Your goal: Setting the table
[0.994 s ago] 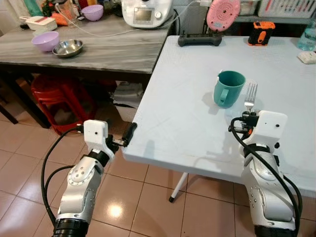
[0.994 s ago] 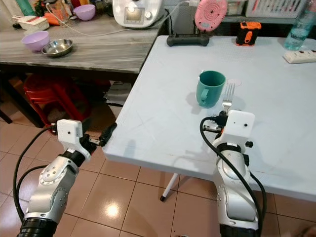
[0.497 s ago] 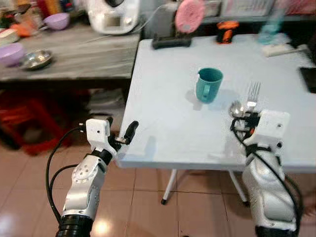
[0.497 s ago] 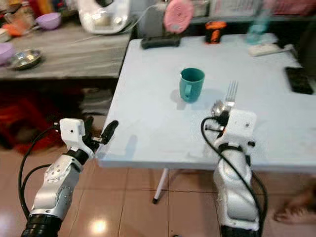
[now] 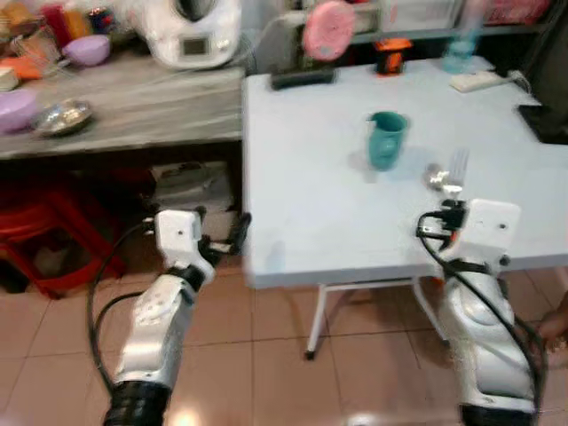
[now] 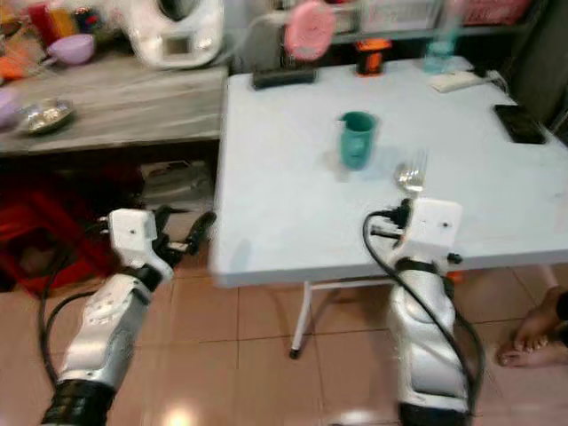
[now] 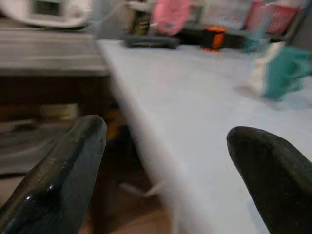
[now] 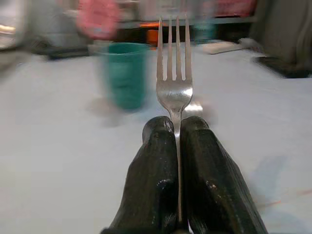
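My right gripper (image 8: 175,126) is shut on the handle of a silver fork (image 8: 174,80), tines pointing away, over the front right part of the white table (image 5: 302,177). The same fork (image 5: 456,169) rises just ahead of the right wrist. A teal mug (image 5: 385,140) stands upright mid-table, a little beyond and left of the fork. Something shiny, perhaps a spoon (image 5: 435,177), lies on the table by the fork. My left gripper (image 5: 232,235) is open and holds nothing, level with the table's front left corner; its fingers (image 7: 63,170) stand wide apart.
A wooden counter (image 5: 133,106) to the left carries purple bowls, a steel bowl (image 5: 59,115) and a white appliance (image 5: 197,31). A red stool (image 5: 35,235) sits under it. Small devices line the table's far edge, with a phone (image 6: 515,124) at right. A person's foot (image 6: 532,333) rests on the tiled floor.
The whole picture has shifted and blurred, so the camera has moved; the table now looks farther off. The fork stays in my right gripper and the left stays open.
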Robot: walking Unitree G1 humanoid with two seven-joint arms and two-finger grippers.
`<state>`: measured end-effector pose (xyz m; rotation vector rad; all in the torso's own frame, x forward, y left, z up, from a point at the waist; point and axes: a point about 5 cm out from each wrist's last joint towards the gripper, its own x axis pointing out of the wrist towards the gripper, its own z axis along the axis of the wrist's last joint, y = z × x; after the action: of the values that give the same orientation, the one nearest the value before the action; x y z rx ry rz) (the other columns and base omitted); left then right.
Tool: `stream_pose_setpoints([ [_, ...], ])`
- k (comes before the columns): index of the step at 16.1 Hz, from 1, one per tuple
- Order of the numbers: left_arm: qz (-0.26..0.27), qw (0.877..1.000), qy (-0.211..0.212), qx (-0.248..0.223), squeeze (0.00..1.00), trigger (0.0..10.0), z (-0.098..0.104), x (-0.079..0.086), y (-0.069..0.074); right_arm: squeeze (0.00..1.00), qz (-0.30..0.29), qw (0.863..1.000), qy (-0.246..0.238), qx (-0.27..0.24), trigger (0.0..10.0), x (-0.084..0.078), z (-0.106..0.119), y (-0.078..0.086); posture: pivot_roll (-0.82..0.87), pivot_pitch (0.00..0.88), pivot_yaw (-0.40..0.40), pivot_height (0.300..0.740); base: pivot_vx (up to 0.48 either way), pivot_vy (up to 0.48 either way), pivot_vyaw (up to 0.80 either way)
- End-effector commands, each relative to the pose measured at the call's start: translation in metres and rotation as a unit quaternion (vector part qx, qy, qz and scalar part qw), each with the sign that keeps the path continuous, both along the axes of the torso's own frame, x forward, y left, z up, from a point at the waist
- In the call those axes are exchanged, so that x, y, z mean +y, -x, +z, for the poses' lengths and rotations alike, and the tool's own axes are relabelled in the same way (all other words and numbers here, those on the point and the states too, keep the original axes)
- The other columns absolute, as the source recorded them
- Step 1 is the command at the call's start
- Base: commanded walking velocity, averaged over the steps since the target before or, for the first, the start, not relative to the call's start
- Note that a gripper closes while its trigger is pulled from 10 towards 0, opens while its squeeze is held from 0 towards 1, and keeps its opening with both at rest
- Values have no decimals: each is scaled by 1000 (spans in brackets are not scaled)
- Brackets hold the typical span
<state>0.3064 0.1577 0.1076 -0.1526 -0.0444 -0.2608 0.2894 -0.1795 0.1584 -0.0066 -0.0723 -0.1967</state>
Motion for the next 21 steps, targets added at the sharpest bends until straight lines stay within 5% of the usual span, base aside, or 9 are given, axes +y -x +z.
stream_pose_setpoints([
  [1,12,1000,-4,-2,0,10000,1,2,-2,0,-1,1000,6,-7,10000,-2,3,0,-141,63,82,740,0,405,0],
  [15,38,999,-16,-1,0,10000,-2,7,-7,0,-2,1000,3,-6,10000,-3,-3,0,-136,50,81,740,0,401,704],
  [21,28,999,-25,-8,0,10000,-2,5,-6,0,-11,1000,-1,-3,10000,-6,-4,-1,-136,50,81,740,0,264,-104],
])
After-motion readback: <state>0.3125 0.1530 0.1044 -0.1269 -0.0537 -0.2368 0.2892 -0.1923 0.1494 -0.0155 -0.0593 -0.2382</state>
